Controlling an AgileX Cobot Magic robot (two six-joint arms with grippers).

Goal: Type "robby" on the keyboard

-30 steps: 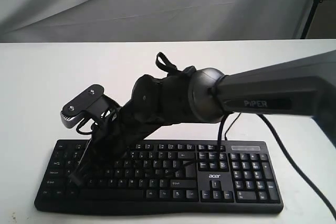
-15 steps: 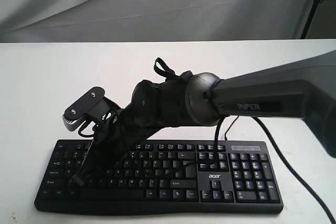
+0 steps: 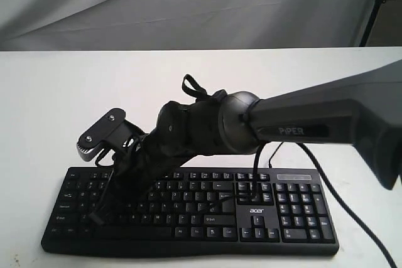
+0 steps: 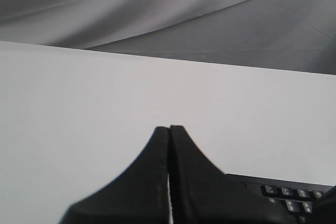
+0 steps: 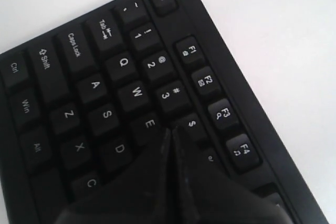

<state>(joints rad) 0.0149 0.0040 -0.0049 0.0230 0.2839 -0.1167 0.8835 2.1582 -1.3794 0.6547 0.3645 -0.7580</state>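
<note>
Right gripper [image 5: 172, 132], fingers pressed together into one narrow tip, hangs over the left letter block of the keyboard [image 3: 295, 214], which lies on the white table [image 3: 50, 105] along the near edge of the exterior view; its tip sits around E and the 4 key, right beside where R should be. To hit the R cleanly, I judge it should centre on that one key, press straight down and lift before moving. Left gripper [image 4: 169, 129], also closed, is off the keys.
</note>
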